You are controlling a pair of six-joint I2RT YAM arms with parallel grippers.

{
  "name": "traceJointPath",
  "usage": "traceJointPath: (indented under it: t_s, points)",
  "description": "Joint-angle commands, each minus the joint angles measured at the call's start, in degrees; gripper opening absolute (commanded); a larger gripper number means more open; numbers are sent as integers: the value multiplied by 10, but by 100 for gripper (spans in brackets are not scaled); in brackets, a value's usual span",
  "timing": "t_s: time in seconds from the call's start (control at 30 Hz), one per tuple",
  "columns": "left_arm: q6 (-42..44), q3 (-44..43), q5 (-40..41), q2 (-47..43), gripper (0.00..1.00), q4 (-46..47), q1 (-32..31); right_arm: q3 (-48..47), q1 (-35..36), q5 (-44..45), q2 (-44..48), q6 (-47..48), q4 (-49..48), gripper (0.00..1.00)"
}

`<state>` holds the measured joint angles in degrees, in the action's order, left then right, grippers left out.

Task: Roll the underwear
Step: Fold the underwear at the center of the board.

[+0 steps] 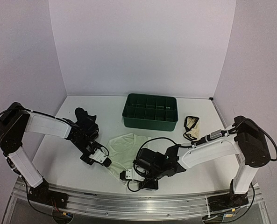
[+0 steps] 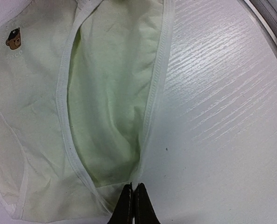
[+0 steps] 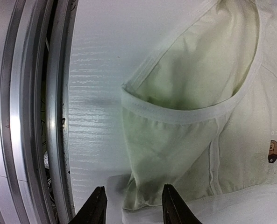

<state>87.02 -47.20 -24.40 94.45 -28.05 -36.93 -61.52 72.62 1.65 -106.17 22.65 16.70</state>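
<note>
left pincer (image 2: 132, 204): i see it pressed closed at the hem
right pincer (image 3: 134, 207): wide, straddling a corner
cream-white underwear (image 1: 124, 142): spread flat on the counter (image 1: 110, 126), between my two pincers

Top view: fixed, high behind both arm bases (image 1: 45, 193), facing forward and down over the whole table (image 1: 54, 147). Wrist views: close above the table, facing down. All three share the cream garment (image 1: 124, 142).

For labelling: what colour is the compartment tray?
The tray is dark green, best seen top external.
</note>
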Motion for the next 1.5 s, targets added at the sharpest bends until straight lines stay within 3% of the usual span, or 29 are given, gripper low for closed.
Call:
traceJointPath:
  t_s: [0.0,0.43,0.57,0.63,0.7,1.13,1.47]
  points:
    - [3,19,-14,-18,0,-8,-1,-25,8,31,49,-6,11,39]
    - [-5,20,-12,-18,0,1,0,12,8,8,8,-23,11,34]
    - [-6,18,-14,-17,0,-1,-1,1,8,9,-16,-35,11,22]
    - [-11,16,-14,-18,0,-2,-1,-7,8,13,-19,-43,11,7]
    - [-23,13,-15,-19,0,-6,-1,-9,8,20,-14,-54,14,0]
    - [-86,-17,-34,-40,0,-64,4,-54,15,-13,64,-99,107,0]
    - [-105,-22,-95,-83,0,-180,3,-111,27,-145,127,-170,199,0]
